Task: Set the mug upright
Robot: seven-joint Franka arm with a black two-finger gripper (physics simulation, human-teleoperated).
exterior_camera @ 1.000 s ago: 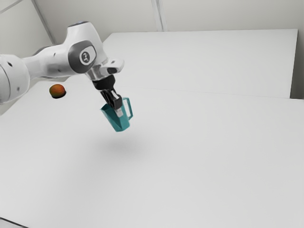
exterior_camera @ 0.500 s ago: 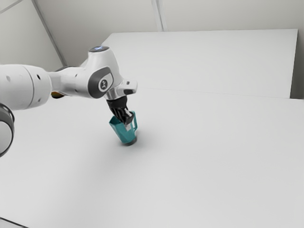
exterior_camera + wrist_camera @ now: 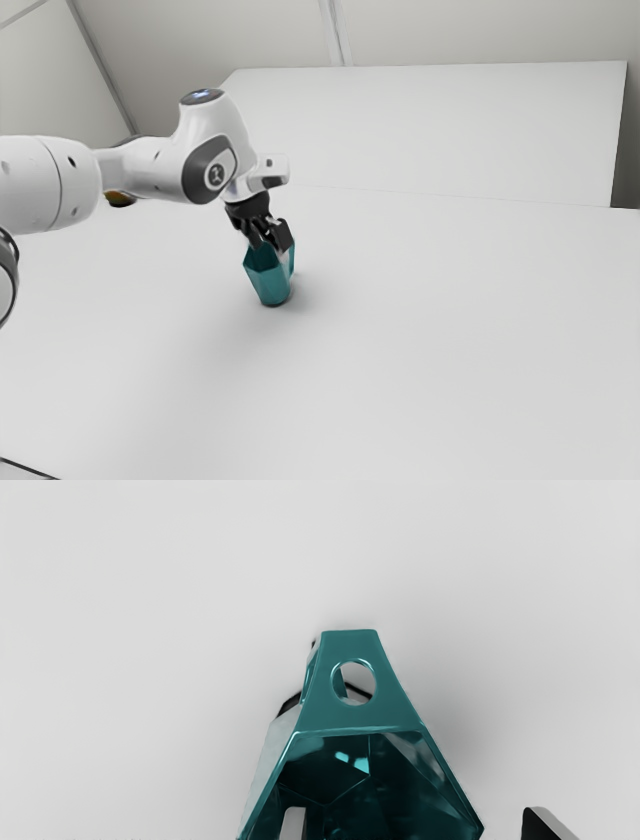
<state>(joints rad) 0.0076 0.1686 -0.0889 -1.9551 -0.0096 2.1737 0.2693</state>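
Note:
The gripper (image 3: 277, 247) is at the top of the teal mug (image 3: 268, 281), whose base rests on the table with its mouth up; a slight lean cannot be ruled out. In the wrist view the gripper (image 3: 412, 815) is open, one finger (image 3: 293, 825) inside the mouth of the mug (image 3: 357, 720) and the other (image 3: 542, 822) outside, apart from the rim. The handle, with a round hole in its top, points away from the hand.
An orange-brown round fruit (image 3: 120, 199) lies on the white table (image 3: 430, 340), partly behind the arm at the exterior view's left. Pale walls stand behind the table.
From held in the air and tilted, the mug has come down onto the table and turned more upright. My hand lowered with it toward the exterior view's right, then the fingers opened.

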